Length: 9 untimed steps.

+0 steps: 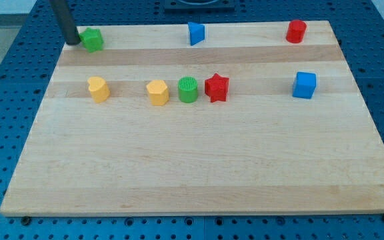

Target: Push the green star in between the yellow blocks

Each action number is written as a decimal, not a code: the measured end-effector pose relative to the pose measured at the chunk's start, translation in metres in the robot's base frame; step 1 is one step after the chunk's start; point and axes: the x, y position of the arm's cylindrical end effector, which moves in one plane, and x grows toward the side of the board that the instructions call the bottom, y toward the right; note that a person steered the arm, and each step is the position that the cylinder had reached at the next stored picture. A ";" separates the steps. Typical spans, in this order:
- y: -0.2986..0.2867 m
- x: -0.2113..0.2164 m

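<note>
No fingers here, so nothing's gripped: my tip (73, 43) sits just left of the green star (93, 40), apparently starting the push; next it needs shoving down-right between the yellow blocks (99, 89) (157, 93).

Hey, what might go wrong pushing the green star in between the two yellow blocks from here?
1. My tip sits at the view's left of the green star, near the board's top edge; a push from there likely sends it sideways, not down toward the gap.
2. The gap between the yellow blocks is narrow, so the star may knock one aside.
</note>
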 end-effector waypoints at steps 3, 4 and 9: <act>-0.023 -0.010; -0.020 -0.046; 0.123 0.001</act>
